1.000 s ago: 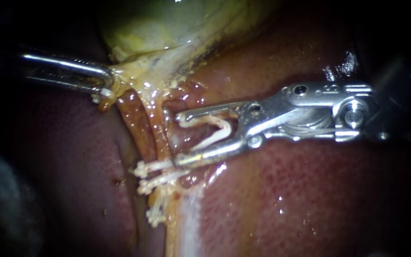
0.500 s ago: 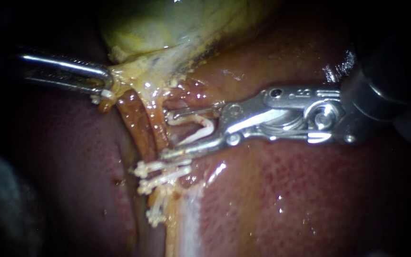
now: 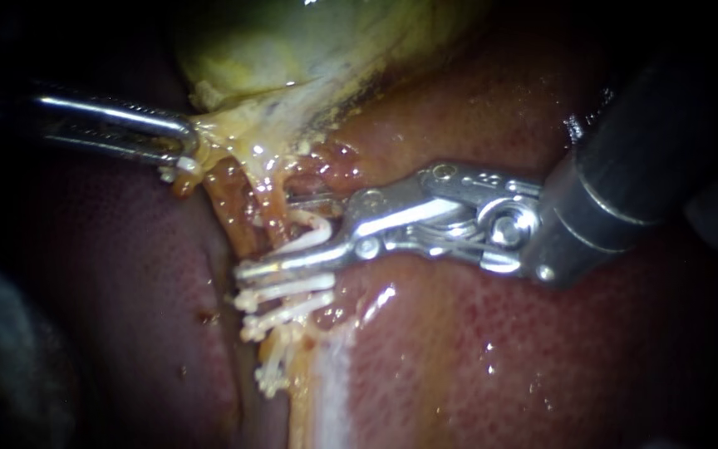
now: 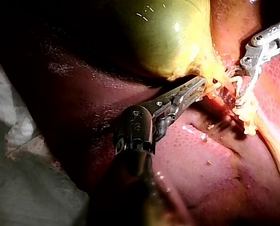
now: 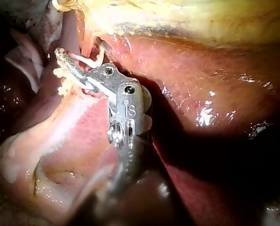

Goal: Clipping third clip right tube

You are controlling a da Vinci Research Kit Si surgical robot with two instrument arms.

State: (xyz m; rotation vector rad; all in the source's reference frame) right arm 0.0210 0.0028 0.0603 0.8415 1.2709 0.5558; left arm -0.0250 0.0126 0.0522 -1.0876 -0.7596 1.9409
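Most of the view is liver (image 3: 500,357), dark red and wet, lying under the right tube (image 3: 270,209) and spreading well out on either side of it. Next in size is the gallbladder (image 3: 292,41), greenish-yellow and glistening, sitting above the tube where the tube's upper end runs into pale fatty tissue. The right instrument (image 3: 267,236) reaches that tube from the side. Its tool stands spread around the tube, one jaw on each side, carrying a white clip (image 3: 313,235) whose two legs rest in the jaws and are not yet pressed together. The left instrument (image 3: 186,148) is off to the tube's other side, its tool clenched on the gallbladder at its yellowish neck, holding things taut, I'd say. The tube itself is a thin orange-brown strand, shiny with fluid, running alongside a second tube (image 3: 228,199) of the same colour. I'd judge it soft, slippery and easily torn, so the hold belongs square across its bare stretch, with no tugging sideways. Smallest of all, two set clips (image 3: 292,287) cross the tube just below the tool, white with knobbly ends, and a lower clip (image 3: 269,378) sits further down along the tube's line.
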